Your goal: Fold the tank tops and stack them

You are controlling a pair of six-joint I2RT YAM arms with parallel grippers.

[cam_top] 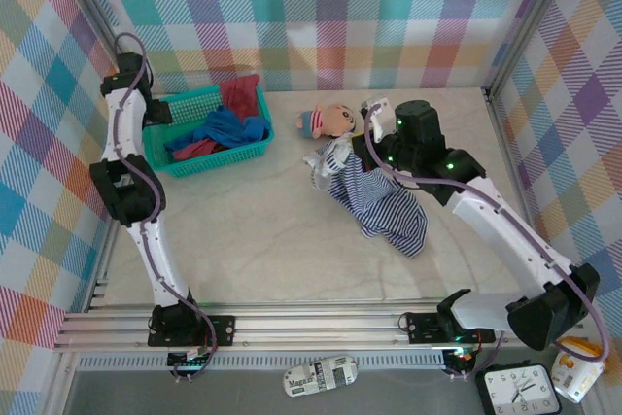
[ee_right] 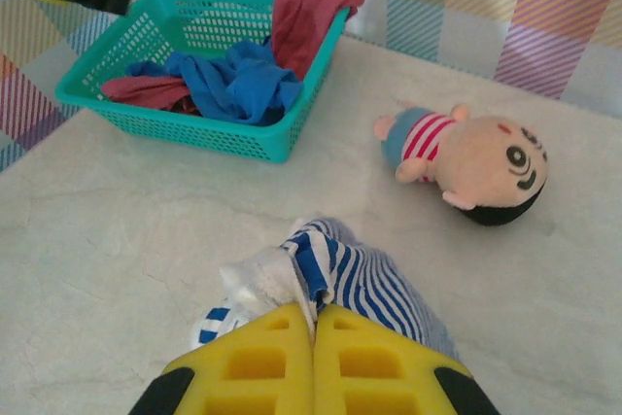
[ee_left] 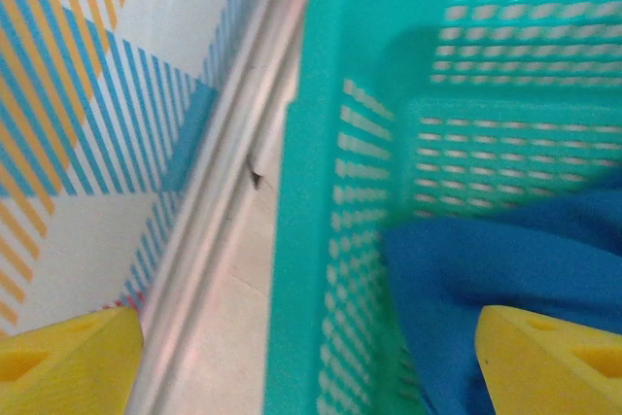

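L gripper (ee_left: 311, 366) jaws wide, straddling basket (ee_left: 321, 94) wall | R gripper (ee_right: 313, 337) pinching striped top (ee_right: 362, 281) (arm stretched fwd)

Light comes bright and even from overhead. Right of the teal basket (cam_top: 224, 155) the table (cam_top: 262, 240) carries only soft, short shadows and no hard glare. My left wrist's close look at the basket is smeared with blur, my left fingers (ee_left: 68, 366) soft-edged. My right wrist sees the basket sharply; the striped top (ee_right: 360, 284) by my right fingers (ee_right: 258, 362) is crisp.
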